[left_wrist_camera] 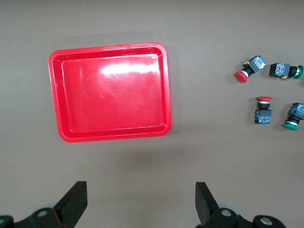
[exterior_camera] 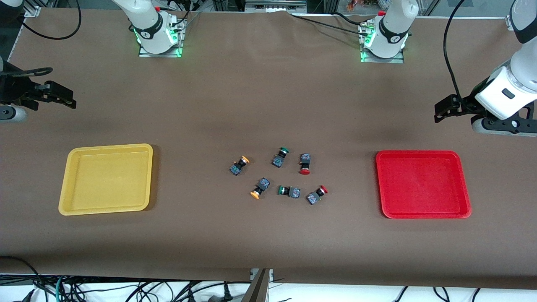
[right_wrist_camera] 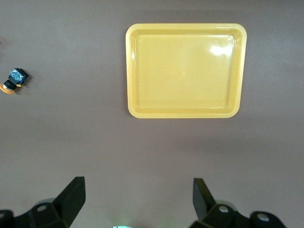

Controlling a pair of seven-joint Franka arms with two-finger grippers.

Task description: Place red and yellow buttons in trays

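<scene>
Two red buttons (exterior_camera: 305,164) (exterior_camera: 317,195) and two yellow buttons (exterior_camera: 239,165) (exterior_camera: 260,188) lie loose on the brown tabletop (exterior_camera: 268,105), grouped midway between the trays, each tipped on its side and apart from its neighbours. One red button lies nearer the front camera than the other, and likewise one yellow button. Two green buttons (exterior_camera: 280,157) (exterior_camera: 289,191) (not part of the task) lie among them, one between the farther yellow and farther red, the other between the nearer yellow and nearer red. The yellow tray (exterior_camera: 108,179) sits toward the right arm's end of the tabletop, the red tray (exterior_camera: 423,184) toward the left arm's end; both hold nothing, well apart from the cluster. No button has been placed yet, so by this view the task stands at its start: four picks and four placements are left, presumably red into red and yellow into yellow. The left gripper (exterior_camera: 444,110) hangs over bare tabletop near the red tray, jaws spread wide and carrying nothing; its wrist view shows the tray and the red buttons below. The right gripper (exterior_camera: 63,97) hangs likewise near the yellow tray, jaws wide and unloaded. Neither arm is over the buttons.
</scene>
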